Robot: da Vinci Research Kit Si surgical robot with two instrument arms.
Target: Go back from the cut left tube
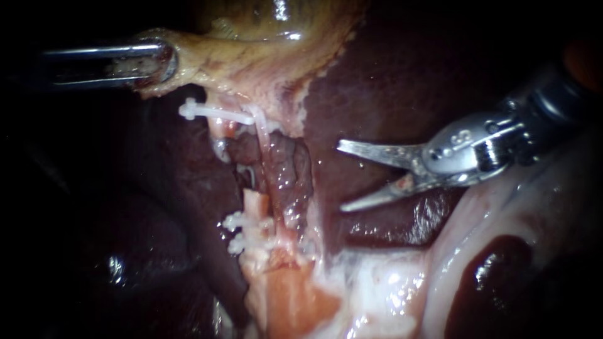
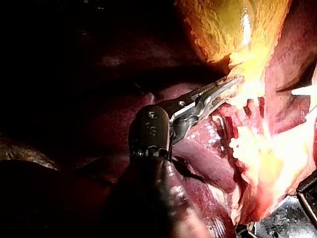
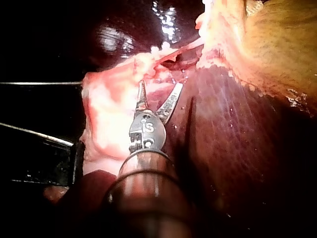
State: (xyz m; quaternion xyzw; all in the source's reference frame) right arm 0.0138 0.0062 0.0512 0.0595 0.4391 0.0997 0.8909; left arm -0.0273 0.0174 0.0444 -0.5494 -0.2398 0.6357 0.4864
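The cut left tube lies in the middle of the endoscope view. Its lower stump ends pale and orange just above the lower clips, and a gap separates it from the upper clip under the gallbladder. The right instrument sits near the tube but apart from it, over the dark liver. Its two blade-like jaws are spread wide and hold nothing, with the tips aimed at the stump. The left instrument has its jaws closed on the gallbladder's edge, holding it up and away (that lift is what lays the tube bare). Judging by the short gap, most of the retreat is left to do. The main risk is the open tips: pulled back low or at a slant, the lower one could score the liver beneath it, and any drift forward could catch a clip and loosen it. Closing the jaws before moving would lessen both. A slip of the left grip would drop the gallbladder across the stumps and hide them.
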